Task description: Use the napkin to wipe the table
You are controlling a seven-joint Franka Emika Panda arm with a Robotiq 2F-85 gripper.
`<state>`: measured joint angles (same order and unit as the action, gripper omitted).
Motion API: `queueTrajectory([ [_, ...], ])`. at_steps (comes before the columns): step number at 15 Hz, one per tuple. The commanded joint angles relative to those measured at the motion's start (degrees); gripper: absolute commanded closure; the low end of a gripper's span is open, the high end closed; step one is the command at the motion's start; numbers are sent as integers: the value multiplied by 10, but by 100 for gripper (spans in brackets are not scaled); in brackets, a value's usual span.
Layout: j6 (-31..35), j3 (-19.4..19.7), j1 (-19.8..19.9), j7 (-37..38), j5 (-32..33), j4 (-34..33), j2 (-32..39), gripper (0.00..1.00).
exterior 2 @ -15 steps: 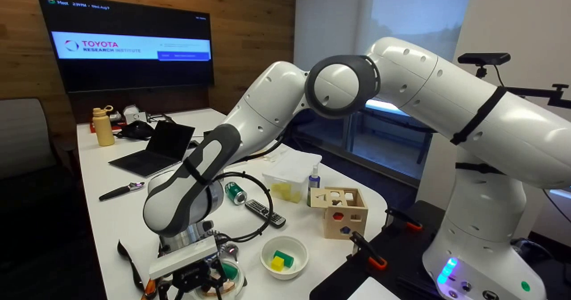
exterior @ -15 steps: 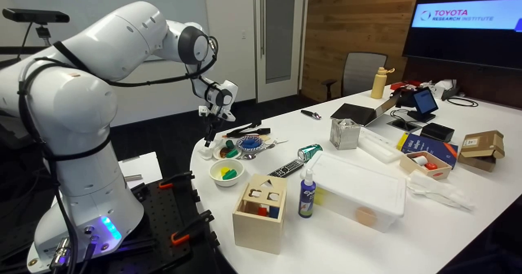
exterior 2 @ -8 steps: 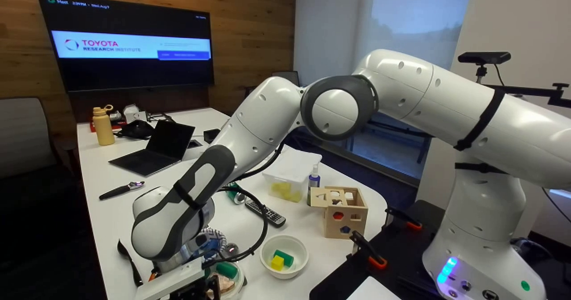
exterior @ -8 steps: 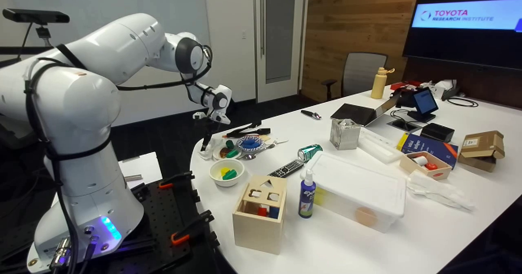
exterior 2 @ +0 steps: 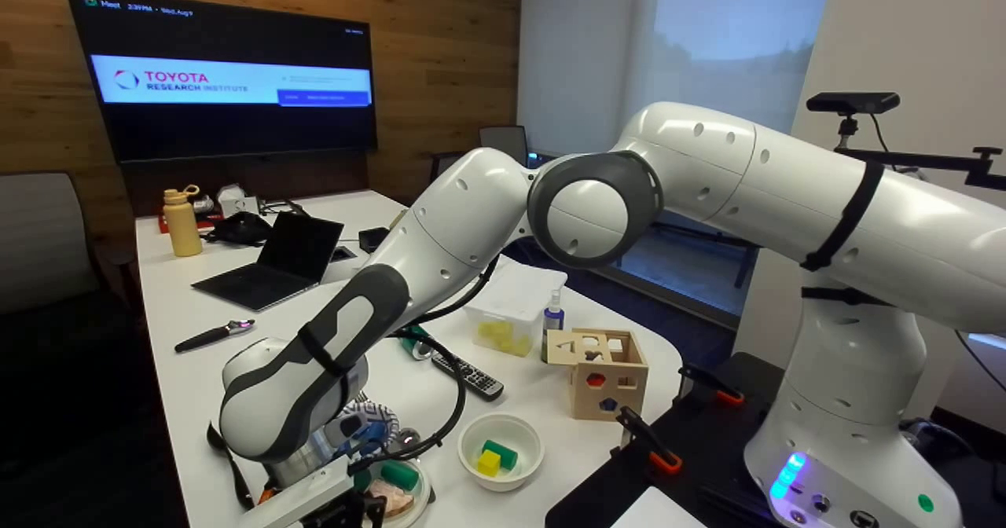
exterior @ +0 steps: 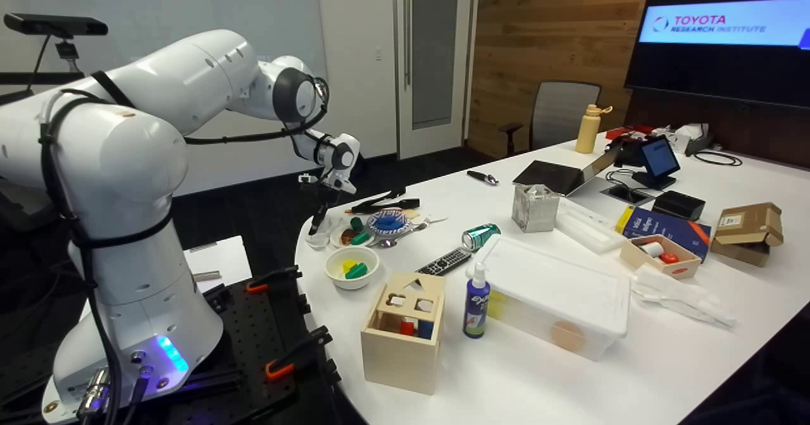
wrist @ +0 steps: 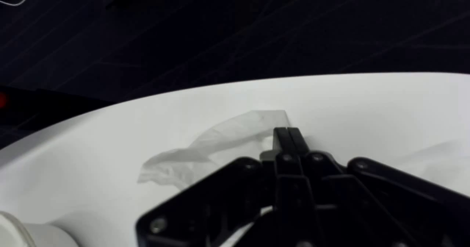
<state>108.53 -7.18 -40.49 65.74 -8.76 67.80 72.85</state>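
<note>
The napkin (wrist: 235,133) is thin, white and crumpled, lying near the rounded edge of the white glossy table (wrist: 110,158). My gripper (wrist: 287,128) points down at it with its fingertips pressed together, and the napkin's folds run up to them, so it looks pinched there; how much is caught is hidden behind the fingers. In an exterior view the gathered napkin (exterior: 317,240) sits right under the black fingertips, left of the food plate. The fingertips fall below the frame in the exterior view where the wooden box (exterior 2: 609,390) stands beyond the white bowl (exterior 2: 534,465).
Close to the gripper stand a plate (exterior: 336,238) with toy food and a blue patterned bowl (exterior: 376,229). Black tongs (exterior: 386,205), a remote (exterior: 445,261), a green can (exterior: 481,236), a spray bottle (exterior: 477,305) and a lidded plastic bin (exterior: 557,286) are farther along the table.
The arm has come down and back a little toward its base, onto the napkin. The fingers, apart one second ago, are together now, and the napkin looks more bunched beneath them.
</note>
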Motion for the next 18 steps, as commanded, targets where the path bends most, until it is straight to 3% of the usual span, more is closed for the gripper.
queueTrajectory([
  [1,-33,4,-1,-1,20,-13,-5,100],
  [4,-18,7,4,-50,49,30,-49,100],
  [10,-55,4,39,-167,83,94,-160,100],
  [14,-119,40,76,-156,96,146,-235,100],
  [18,-155,73,143,-236,174,134,-235,100],
])
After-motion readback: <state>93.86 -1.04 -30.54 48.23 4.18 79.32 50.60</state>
